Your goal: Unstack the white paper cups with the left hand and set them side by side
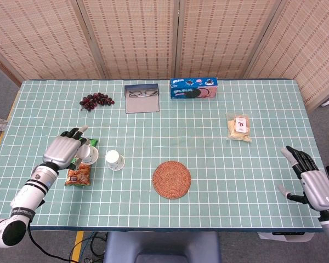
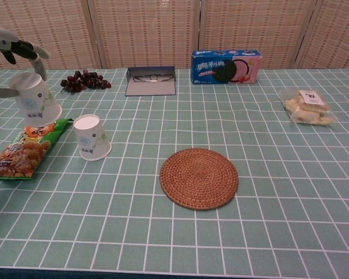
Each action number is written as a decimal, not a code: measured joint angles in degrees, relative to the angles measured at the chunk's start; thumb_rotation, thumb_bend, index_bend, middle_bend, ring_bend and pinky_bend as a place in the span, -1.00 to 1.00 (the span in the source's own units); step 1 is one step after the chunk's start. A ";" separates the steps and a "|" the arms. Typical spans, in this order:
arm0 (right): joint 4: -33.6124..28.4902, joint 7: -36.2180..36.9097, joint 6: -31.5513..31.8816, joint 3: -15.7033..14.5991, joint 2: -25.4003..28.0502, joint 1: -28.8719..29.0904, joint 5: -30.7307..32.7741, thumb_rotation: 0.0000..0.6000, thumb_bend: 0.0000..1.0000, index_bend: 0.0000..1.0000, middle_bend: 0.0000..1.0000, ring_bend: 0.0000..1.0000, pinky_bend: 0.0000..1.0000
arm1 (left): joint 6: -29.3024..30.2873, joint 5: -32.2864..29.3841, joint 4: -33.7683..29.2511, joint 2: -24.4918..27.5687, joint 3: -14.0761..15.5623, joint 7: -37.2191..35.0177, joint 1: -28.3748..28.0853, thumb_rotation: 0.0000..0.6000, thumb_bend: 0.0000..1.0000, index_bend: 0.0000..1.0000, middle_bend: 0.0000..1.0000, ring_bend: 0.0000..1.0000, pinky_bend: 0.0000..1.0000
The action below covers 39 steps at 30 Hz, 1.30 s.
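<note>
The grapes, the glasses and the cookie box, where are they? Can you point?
grapes [image 2: 85, 81], chest view, middle of the bunch
glasses [image 1: 142, 93], head view, on the bridge
cookie box [image 2: 225, 65], chest view, front face

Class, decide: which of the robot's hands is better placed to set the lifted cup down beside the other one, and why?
Left. The left hand already holds the lifted cup near the standing cup; the right hand is empty at the table's right edge.

Blue biscuit box [image 2: 225, 66]: Chinese characters; snack bag [image 2: 24, 149]: print unreadable
</note>
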 measured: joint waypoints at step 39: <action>0.24 1.87 3.14 -0.44 0.72 -1.13 -1.72 1.00 -0.50 -1.00 -1.00 -1.00 -1.00 | -6.15 5.42 12.17 -10.33 -1.52 -6.96 4.53 1.00 -0.19 -0.27 -1.00 -1.00 -0.73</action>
